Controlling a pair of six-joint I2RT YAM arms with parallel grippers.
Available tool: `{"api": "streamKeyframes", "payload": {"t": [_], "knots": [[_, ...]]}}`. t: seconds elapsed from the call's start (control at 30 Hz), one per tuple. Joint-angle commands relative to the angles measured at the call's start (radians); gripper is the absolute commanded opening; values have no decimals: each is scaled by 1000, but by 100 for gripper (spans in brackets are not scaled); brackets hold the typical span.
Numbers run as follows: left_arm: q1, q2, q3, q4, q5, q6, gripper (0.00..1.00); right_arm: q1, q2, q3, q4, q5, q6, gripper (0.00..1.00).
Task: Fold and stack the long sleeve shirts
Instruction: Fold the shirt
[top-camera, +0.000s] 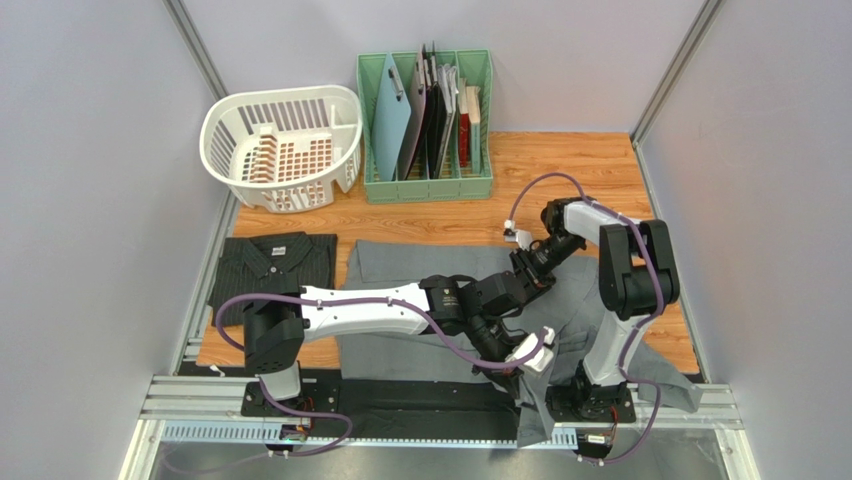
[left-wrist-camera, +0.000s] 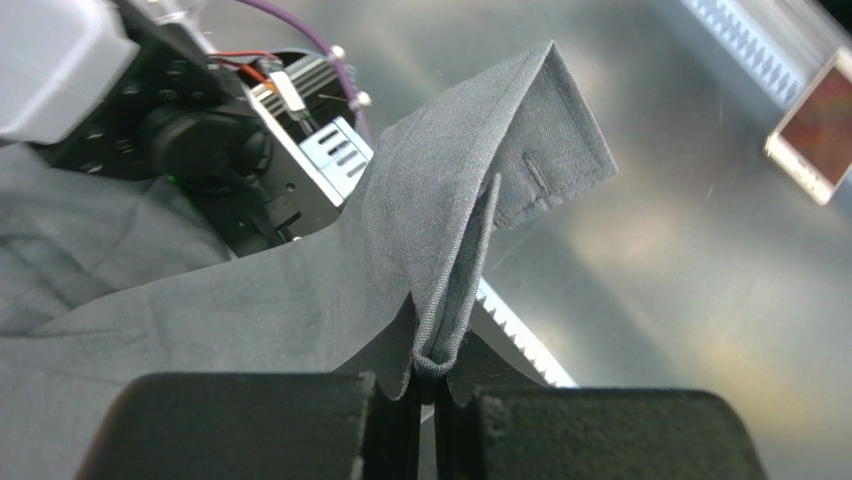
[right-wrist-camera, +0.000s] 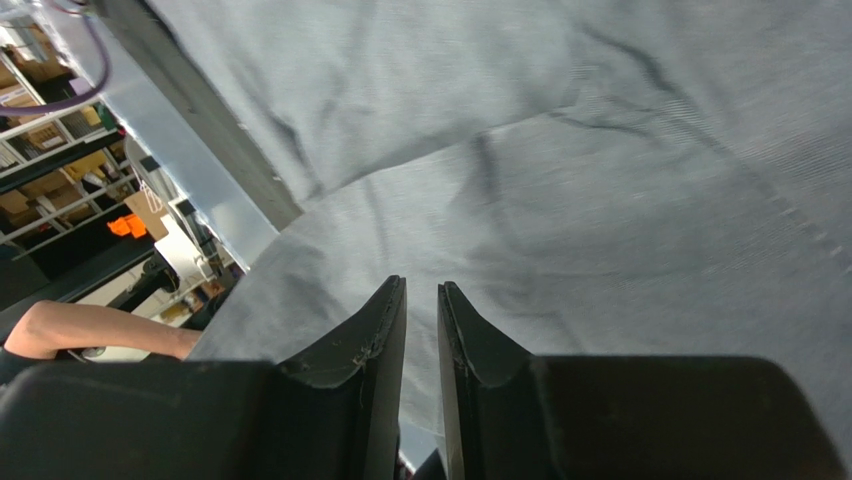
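Three views: one high, two close in.
My top camera looks down from behind the arm bases across the table (top-camera: 570, 165); the left wrist camera peers past the left gripper (left-wrist-camera: 425, 385) at a cuff (left-wrist-camera: 500, 150), the right past the right gripper (right-wrist-camera: 420, 285) onto cloth. All share the grey shirt (top-camera: 420, 262).

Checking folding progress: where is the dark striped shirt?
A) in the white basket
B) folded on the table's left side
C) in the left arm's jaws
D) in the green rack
B: the dark shirt lies folded on the table, left of the grey shirt, just in front of the basket.
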Motion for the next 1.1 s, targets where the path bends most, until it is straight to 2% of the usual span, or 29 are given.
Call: {"api": "streamKeyframes", "payload": {"t": [0.0,0.07,0.17,0.23,0.27,0.43,0.63,0.7,0.77,0.83,0.9,0.93,0.97,1.07], "knots": [[62,-53,36,213,-34,-298,0,-11,118,43,5,112,10,25],[143,-100,-49,345,-50,-507,0,-31,133,57,-37,96,-6,30],[252,-172,-197,455,-94,-678,0,-92,102,95,-115,28,-49,40],[332,-203,-295,464,-126,-734,0,-134,59,156,-181,5,-95,45],[364,-229,-329,484,-148,-807,0,-157,44,182,-187,23,-95,48],[572,-303,-530,520,-238,-978,0,-171,-5,196,-235,68,-134,54],[714,-392,-648,483,-355,-983,2,-187,33,163,-207,151,-140,54],[751,-412,-691,455,-373,-981,14,-198,44,166,-207,166,-141,54],[766,-433,-697,386,-352,-961,39,-204,51,172,-215,194,-155,53],[780,-467,-677,273,-322,-917,53,-204,54,167,-218,217,-163,53],[811,-492,-627,192,-251,-851,53,-206,48,157,-218,223,-172,52],[827,-521,-607,91,-234,-817,54,-206,45,150,-218,225,-174,52],[844,-536,-564,43,-219,-733,55,-206,42,140,-219,226,-178,52],[910,-568,-454,-147,-249,-566,58,-206,13,120,-224,220,-197,51]]}}
